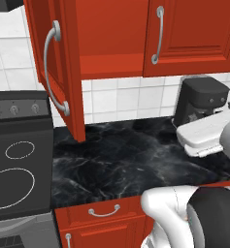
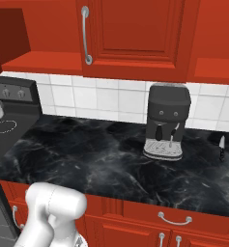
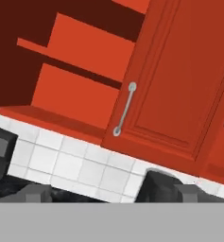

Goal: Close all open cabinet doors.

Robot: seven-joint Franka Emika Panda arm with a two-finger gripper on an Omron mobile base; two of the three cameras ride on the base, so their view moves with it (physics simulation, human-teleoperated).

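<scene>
Gripper [image 3: 108, 193] jaws stand wide apart, holding nothing, aimed at the wall cabinets. One cabinet door [image 1: 56, 68] hangs swung out above the stove's [image 1: 19, 160] right edge, exposing bare red shelves [image 3: 71, 66]. Neighbouring door [image 1: 189, 36], over the coffee machine [image 2: 166, 120], sits shut. Judged: closing not yet begun; one door outstanding.

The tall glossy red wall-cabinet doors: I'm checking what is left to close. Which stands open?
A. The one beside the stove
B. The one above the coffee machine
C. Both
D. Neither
A: the door by the stove swings out over the counter, baring shelves; the door above the coffee machine sits flush.
</scene>
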